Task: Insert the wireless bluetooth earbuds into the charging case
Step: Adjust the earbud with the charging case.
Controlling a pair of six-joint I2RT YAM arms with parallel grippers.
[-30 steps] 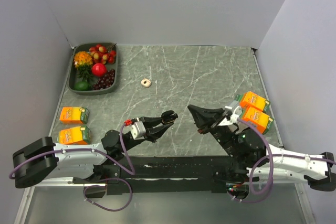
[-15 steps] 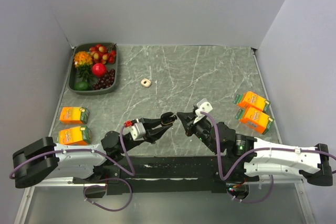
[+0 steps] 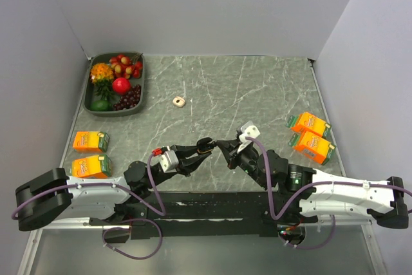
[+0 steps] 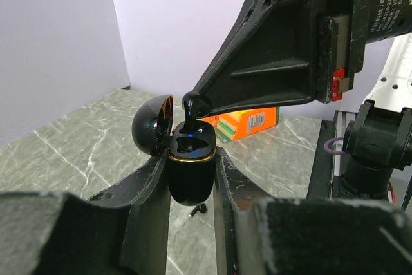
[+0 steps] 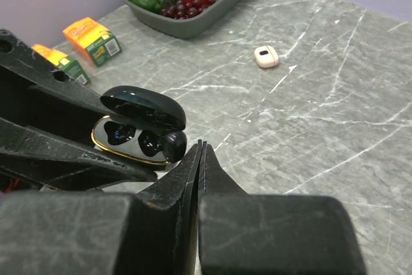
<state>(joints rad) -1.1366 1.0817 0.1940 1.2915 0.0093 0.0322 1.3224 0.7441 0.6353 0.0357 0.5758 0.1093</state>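
Left wrist view: one earbud [image 4: 193, 102] at the socket

Nearest, clamped in the left gripper [image 4: 191, 178], lid open: charging case [image 4: 190, 149]. Just beyond, touching the pressed-together tips of the right gripper [image 5: 200, 145], stem entering a socket, not seated: that earbud. Cannot spot the second; neither seated yet.

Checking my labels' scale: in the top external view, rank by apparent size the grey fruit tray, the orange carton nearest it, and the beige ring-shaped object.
Largest: grey fruit tray
Middle: orange carton
Smallest: beige ring-shaped object

cartons [image 3: 90, 141] 4 | earbuds [image 4: 193, 102] 2 | charging case [image 4: 190, 159] 1 | tray [image 3: 113, 113] 1 | ring [image 3: 179, 102] 1
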